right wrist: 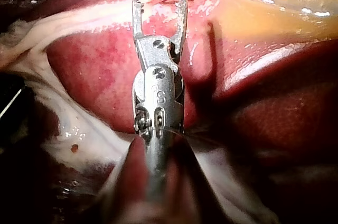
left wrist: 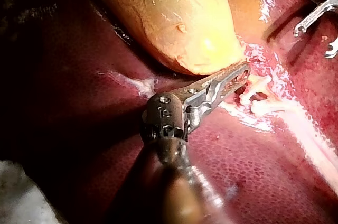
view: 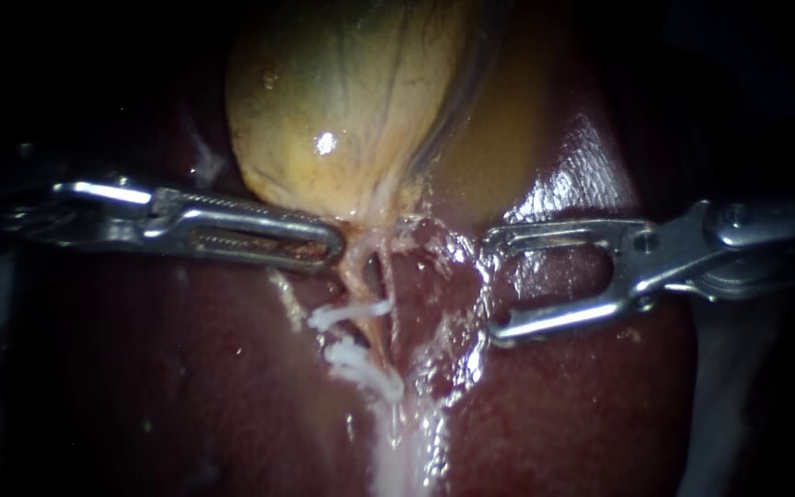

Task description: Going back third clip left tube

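Observation:
The yellow gallbladder (view: 342,110) lies on the dark red liver (view: 167,387). From its neck, thin tubes run down with a small gap between them. The left tube (view: 358,276) carries white clips (view: 351,313), and more white clip material (view: 365,366) sits lower. My left instrument (view: 331,248) comes in from the left, its jaws shut on tissue at the gallbladder's neck (left wrist: 240,76). My right instrument (view: 491,290) stands to the right of the tubes, clear of them, with its jaws wide open and empty (right wrist: 160,2). The white clips (left wrist: 261,97) also show just ahead of the left jaws.
Wet, glistening tissue (view: 448,267) lies between the tubes and the right jaws. A pale band of tissue (view: 402,460) runs downward from the clips. Liver (right wrist: 105,60) lies behind both instruments.

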Controlling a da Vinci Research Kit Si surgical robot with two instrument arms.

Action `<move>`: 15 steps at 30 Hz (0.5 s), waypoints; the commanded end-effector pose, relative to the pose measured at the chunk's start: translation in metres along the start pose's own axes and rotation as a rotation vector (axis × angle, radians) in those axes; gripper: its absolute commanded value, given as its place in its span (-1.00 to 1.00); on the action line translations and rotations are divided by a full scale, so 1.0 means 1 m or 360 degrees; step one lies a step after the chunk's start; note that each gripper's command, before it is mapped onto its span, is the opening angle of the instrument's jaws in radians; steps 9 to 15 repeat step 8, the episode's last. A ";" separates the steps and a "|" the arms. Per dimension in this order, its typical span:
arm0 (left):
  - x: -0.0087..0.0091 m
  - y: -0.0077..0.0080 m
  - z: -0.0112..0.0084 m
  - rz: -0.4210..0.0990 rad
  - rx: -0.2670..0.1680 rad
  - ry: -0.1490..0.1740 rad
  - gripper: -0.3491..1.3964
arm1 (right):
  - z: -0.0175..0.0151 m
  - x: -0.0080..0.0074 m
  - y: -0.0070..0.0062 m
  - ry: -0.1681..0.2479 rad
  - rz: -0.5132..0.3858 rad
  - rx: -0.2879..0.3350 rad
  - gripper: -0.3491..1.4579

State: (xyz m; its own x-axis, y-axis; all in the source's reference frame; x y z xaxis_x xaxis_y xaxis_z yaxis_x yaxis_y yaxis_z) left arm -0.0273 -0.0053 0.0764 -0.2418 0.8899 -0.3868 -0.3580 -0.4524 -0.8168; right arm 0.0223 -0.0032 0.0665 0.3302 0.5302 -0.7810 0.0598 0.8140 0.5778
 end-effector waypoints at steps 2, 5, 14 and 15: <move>0.0000 -0.0001 0.0000 -0.0001 0.0004 -0.0002 -1.00 | -0.0001 0.0000 0.0000 0.0000 0.0000 0.0001 -0.06; 0.0000 -0.0001 -0.0001 -0.0001 0.0003 -0.0002 -1.00 | -0.0001 0.0000 0.0000 0.0000 -0.0010 0.0001 -0.06; 0.0000 -0.0001 -0.0001 -0.0001 0.0003 -0.0002 -1.00 | -0.0001 0.0000 -0.0001 0.0000 0.0009 0.0001 -0.06; 0.0000 -0.0001 -0.0001 -0.0001 0.0003 -0.0002 -1.00 | -0.0001 0.0000 -0.0001 0.0000 0.0009 0.0001 -0.06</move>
